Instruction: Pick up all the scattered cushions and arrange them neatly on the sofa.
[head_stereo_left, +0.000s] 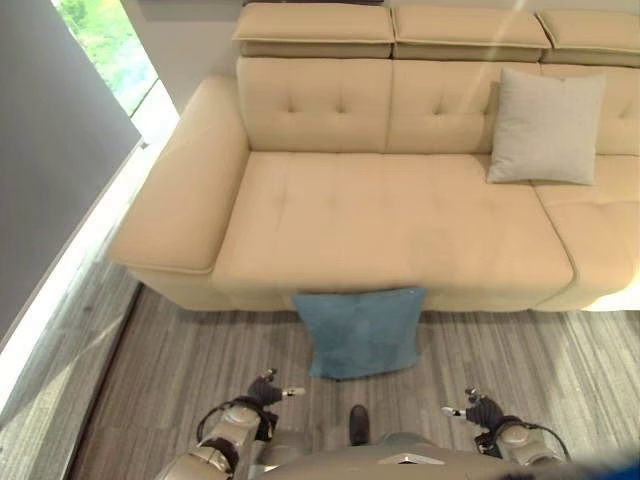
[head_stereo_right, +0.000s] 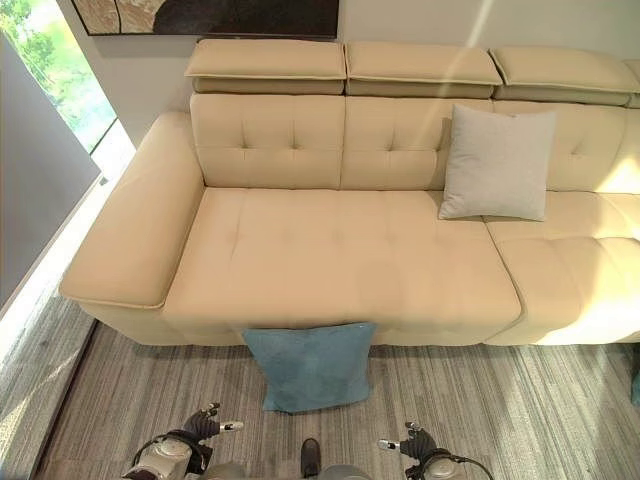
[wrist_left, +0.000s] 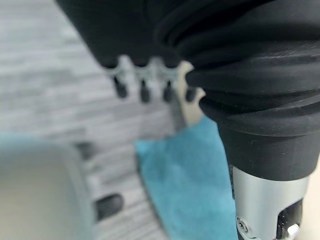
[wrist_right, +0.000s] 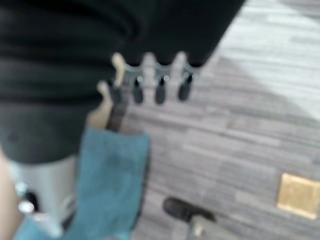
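Blue cushion (head_stereo_left: 363, 331) leans on the floor against the sofa (head_stereo_left: 400, 230) front, ahead of both sets of fingers, untouched. Grey cushion (head_stereo_left: 546, 126) already placed. Left hand (head_stereo_left: 262, 391) and right hand (head_stereo_left: 482, 411): fingers relaxed, empty.

Teal cushion (head_stereo_left: 364, 332), beige sofa (head_stereo_left: 400, 220), seemingly plain.

The sofa (head_stereo_left: 400, 230) runs off the right edge, and the blue cushion is fully in view.
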